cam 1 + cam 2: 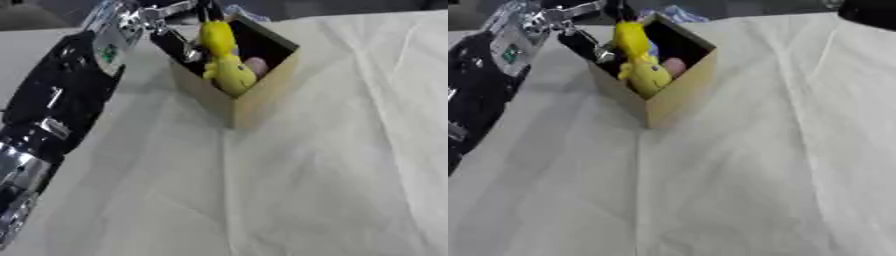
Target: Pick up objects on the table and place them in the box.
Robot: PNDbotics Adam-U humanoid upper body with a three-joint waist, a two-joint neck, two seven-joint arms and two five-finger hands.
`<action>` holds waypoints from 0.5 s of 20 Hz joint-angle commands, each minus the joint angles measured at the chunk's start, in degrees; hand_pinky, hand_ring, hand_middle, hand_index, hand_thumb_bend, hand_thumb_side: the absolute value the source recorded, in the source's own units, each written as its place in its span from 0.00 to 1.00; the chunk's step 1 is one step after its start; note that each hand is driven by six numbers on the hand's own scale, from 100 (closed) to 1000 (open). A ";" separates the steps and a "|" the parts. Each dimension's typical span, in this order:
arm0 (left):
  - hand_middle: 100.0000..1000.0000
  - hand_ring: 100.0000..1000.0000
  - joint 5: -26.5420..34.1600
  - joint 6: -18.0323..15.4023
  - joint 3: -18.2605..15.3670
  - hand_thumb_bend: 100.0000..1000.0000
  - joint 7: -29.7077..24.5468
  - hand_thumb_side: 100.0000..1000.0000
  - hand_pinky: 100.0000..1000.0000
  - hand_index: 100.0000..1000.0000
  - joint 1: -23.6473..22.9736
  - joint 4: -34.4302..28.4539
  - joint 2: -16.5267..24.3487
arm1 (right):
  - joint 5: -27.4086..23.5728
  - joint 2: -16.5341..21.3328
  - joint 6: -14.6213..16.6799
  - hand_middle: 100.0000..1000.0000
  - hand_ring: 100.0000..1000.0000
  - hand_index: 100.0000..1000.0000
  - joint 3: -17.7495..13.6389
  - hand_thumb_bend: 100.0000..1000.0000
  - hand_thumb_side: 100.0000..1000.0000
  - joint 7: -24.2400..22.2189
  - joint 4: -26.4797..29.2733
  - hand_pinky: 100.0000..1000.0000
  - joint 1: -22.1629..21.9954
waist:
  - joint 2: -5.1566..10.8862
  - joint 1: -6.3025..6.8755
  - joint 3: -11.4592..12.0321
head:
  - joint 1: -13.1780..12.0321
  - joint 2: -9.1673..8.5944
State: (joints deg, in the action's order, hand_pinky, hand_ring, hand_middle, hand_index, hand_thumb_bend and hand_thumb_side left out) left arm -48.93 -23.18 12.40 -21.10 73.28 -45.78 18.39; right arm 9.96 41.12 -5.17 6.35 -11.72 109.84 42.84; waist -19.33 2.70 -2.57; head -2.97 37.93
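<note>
One yellow soft toy point(226, 60) hangs half inside the box point(262, 100), its lower end already down among the things there and its top end poking up above the rim. The left hand point(179, 42) reaches in over the box's far left corner, and dark fingers point(208, 11) seem to hold the toy by its top. It looks like the hand is holding on so the toy goes in straight and does not tip out, but I cannot tell for sure whether the fingers are pinching it. Something pink and round point(255, 64) lies in the box just beside the toy. A bit of blue point(652, 48) shows behind the toy too. The box stands on the table point(306, 190), which has a pale cloth over it. In front of the box I see no more things to pick up. Only a dark bit of the right hand shows, at the top right edge.
</note>
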 commanded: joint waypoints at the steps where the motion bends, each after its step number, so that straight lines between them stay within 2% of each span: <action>1: 0.77 0.76 -2.40 -0.85 -1.09 0.53 0.58 0.23 0.82 0.94 1.45 0.39 0.63 | -0.45 0.89 0.05 0.60 0.74 0.81 -0.55 0.00 0.50 -0.13 0.66 0.87 0.77 | 1.27 -0.20 -0.07 | -0.09 -0.51; 3: 0.77 0.77 -3.08 -0.92 -1.36 0.57 0.74 0.27 0.82 0.97 1.30 0.32 0.71 | -0.47 0.87 0.03 0.60 0.74 0.81 -0.54 0.00 0.50 -0.16 0.60 0.87 0.66 | 1.37 -0.23 -0.04 | -0.03 -0.42; 5: 0.77 0.77 -3.15 -0.85 -1.54 0.57 0.85 0.27 0.82 0.98 1.25 -0.23 0.80 | -0.50 0.84 0.01 0.60 0.74 0.81 -0.55 0.00 0.50 -0.16 0.52 0.87 0.52 | 1.52 -0.25 0.05 | -0.02 -0.25; 10: 0.74 0.75 -0.32 0.46 -2.02 0.37 2.14 0.25 0.81 0.91 0.77 -4.45 1.51 | -0.59 0.88 0.03 0.60 0.74 0.81 -0.54 0.00 0.50 -0.14 0.40 0.87 0.15 | 2.08 -0.36 0.55 | 0.23 0.35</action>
State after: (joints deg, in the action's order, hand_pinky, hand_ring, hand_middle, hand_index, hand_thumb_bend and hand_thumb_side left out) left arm -50.13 -23.05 11.07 -19.51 72.99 -48.16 18.25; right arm 9.88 41.09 -5.24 6.36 -11.78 109.84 42.30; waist -18.81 2.68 -1.98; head -2.85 38.27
